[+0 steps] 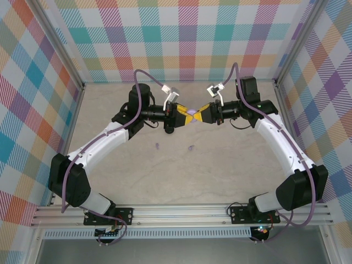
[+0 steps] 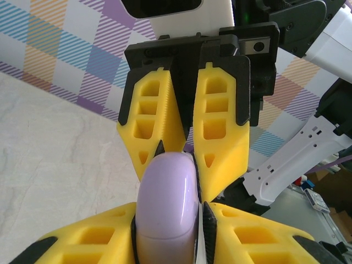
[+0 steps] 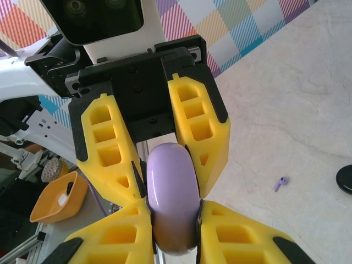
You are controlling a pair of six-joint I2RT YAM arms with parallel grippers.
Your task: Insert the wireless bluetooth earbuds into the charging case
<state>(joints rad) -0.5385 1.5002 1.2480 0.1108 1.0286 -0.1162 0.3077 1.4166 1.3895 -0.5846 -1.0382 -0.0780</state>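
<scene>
Case held in mid-air between both grippers, earbuds waiting on the table (image 1: 220, 176) below.
Above the middle of the table my left gripper (image 1: 183, 116) and right gripper (image 1: 200, 115) meet nose to nose on the lilac charging case (image 2: 166, 203). The right jaws are nearly closed and clamp one end. The left pads lie against the other end, though I can't tell how hard they press. I judge this to be a handover or a lid-opening. I'd keep one grip firm, work the other slowly, and pull straight so the smooth, rounded shell doesn't squirt out. Two lilac earbuds (image 1: 157, 146) lie on the table near the arms, well apart from the case and not yet inserted.
</scene>
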